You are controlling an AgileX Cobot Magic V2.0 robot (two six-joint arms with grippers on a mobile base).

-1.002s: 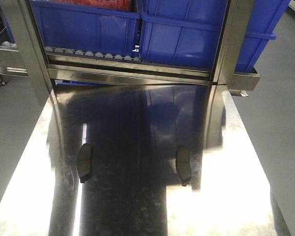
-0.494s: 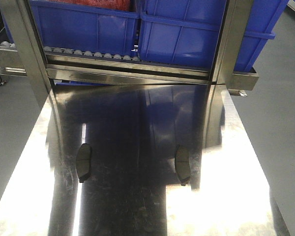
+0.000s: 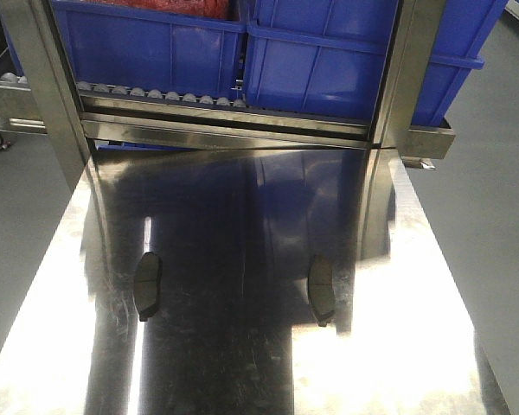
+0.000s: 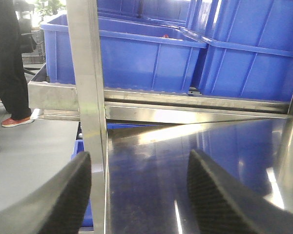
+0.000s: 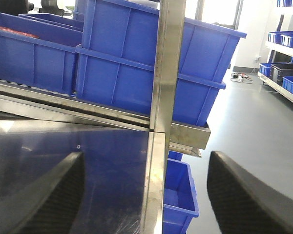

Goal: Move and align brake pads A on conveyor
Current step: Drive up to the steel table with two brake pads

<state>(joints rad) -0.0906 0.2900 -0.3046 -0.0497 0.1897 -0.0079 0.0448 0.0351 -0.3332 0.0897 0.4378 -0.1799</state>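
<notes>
Seemingly nothing is done: left brake pad (image 3: 148,286) at nine o'clock and right brake pad (image 3: 321,290) at three lie on the tabletop (image 3: 415,346) (conveyor unseen), left gripper (image 4: 139,163) and right gripper (image 5: 145,163) spread empty.

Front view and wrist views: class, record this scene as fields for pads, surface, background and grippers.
Pads: two, left brake pad and right brake pad, lying apart
Surface: shiny steel tabletop
Conveyor: not in view
Background: blue bins on a roller rack
Left gripper: open, empty
Right gripper: open, empty
</notes>
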